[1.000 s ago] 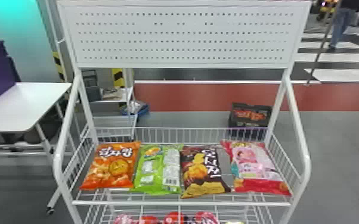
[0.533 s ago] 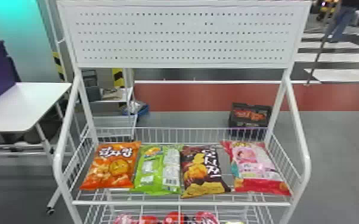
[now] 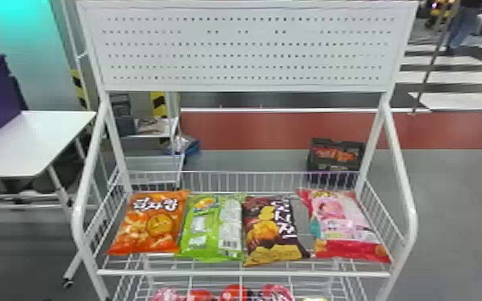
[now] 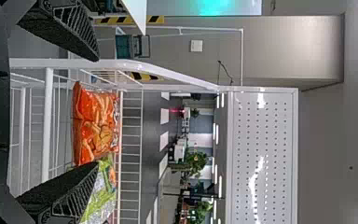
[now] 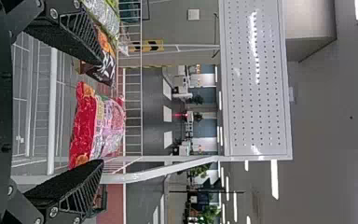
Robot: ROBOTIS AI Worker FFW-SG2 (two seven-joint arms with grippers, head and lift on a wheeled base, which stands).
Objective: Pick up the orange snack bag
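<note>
The orange snack bag [image 3: 149,222] lies at the left end of the rack's upper wire shelf, beside a green bag. In the left wrist view, my left gripper [image 4: 98,112] is open, its two black fingers wide apart, with the orange snack bag [image 4: 95,125] beyond them and nothing held. My right gripper [image 5: 102,112] also stands open and holds nothing; a pink and red bag [image 5: 95,126] lies beyond its fingers in the right wrist view.
Right of the orange one lie a green bag [image 3: 212,228], a dark brown bag [image 3: 274,230] and a pink bag [image 3: 346,226]. The rack's white front rail [image 3: 244,273] and side tubes frame the shelf. Red packages [image 3: 234,294] sit lower down. A white table [image 3: 32,140] stands at left.
</note>
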